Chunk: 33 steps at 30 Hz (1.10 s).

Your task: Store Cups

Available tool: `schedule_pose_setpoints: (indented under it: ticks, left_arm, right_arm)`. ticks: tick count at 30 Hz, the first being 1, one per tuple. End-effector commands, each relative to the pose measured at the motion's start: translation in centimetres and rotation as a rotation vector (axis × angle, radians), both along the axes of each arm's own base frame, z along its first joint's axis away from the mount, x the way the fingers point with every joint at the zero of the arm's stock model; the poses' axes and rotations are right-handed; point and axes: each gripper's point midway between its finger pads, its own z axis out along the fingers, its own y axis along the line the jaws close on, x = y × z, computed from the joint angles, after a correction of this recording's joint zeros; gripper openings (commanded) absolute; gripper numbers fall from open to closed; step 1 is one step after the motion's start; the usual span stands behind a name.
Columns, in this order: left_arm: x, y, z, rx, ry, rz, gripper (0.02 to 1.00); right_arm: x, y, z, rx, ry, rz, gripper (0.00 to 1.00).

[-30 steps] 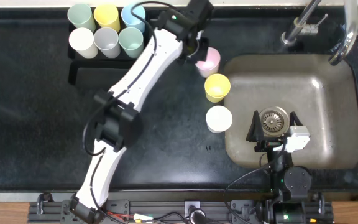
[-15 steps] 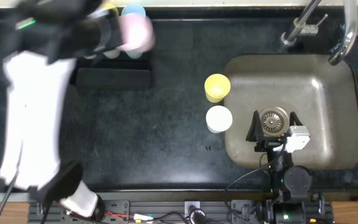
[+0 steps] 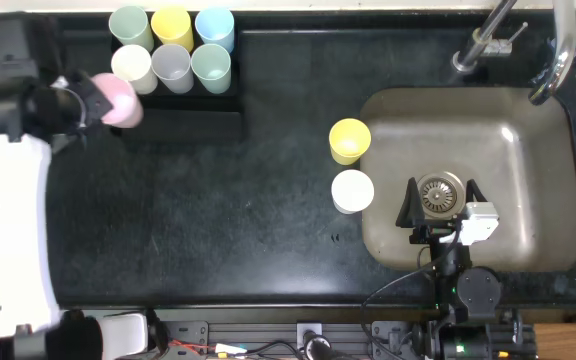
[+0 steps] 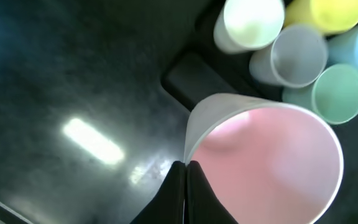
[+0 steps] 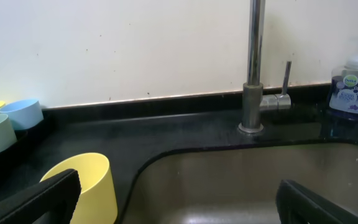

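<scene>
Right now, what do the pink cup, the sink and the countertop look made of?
The pink cup looks like matte plastic: thin, faintly translucent rim, uniform colour. The sink looks like brushed stainless steel: grey, soft sheen. The countertop is dark speckled stone or laminate, cannot tell which; polished, with a bright reflection in the left wrist view.

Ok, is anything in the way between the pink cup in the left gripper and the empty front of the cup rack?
Nothing visible. The pink cup, pinched at its rim by the left gripper, is close to the rack's bare front strip. The six stored cups stand in the rows behind that strip.
</scene>
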Motion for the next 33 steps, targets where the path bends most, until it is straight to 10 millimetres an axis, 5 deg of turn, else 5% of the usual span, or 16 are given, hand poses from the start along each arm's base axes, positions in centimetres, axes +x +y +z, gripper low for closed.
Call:
schedule_pose_setpoints:
  ticks: [1,11,33]
  left_arm:
    - [1.7,-0.5,-1.4,-0.038,0.004,-0.016,0.036]
    - [3.1,1.7,-4.8,-0.063,0.075,0.05,0.036]
    - [5.5,2.6,-9.4,-0.103,0.133,0.068,0.036]
  right_arm:
    - [0.0,0.1,-0.3,0.0,0.0,0.006,0.998]
    - [0.0,0.1,-0.3,0.0,0.0,0.006,0.998]
    - [0.0,0.1,-0.3,0.0,0.0,0.006,0.998]
